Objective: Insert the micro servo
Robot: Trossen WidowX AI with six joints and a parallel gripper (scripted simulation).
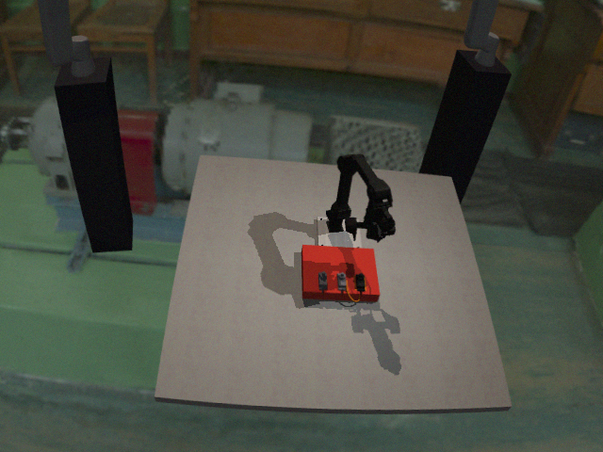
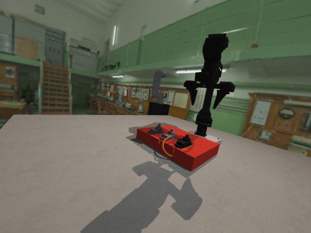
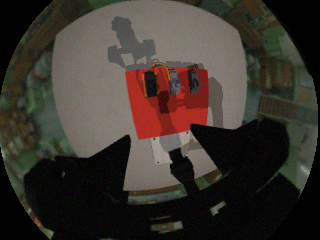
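Observation:
The black micro servo (image 1: 360,282) (image 2: 183,142) (image 3: 150,84) sits in the marked pocket at one end of the row on the red deck (image 1: 311,257) (image 2: 205,146) (image 3: 142,120). It looks low and level, ears apparently flat on the deck, with its shaft pointing up. Its orange cable (image 2: 164,147) (image 3: 160,64) loops from the deck's side up toward the middle servo; whether it lies in the notch is too small to tell. My gripper (image 1: 366,238) (image 2: 203,106) (image 3: 161,132) is open and empty, well above and apart from the servo, toward the arm's base.
Two grey servos, the middle one (image 1: 341,281) (image 2: 168,136) (image 3: 174,82) and the outer one (image 1: 322,281) (image 2: 155,130) (image 3: 194,81), stand in the deck beside the black servo. A white base plate (image 1: 322,238) (image 2: 213,139) (image 3: 157,152) lies behind the deck, under the arm's base.

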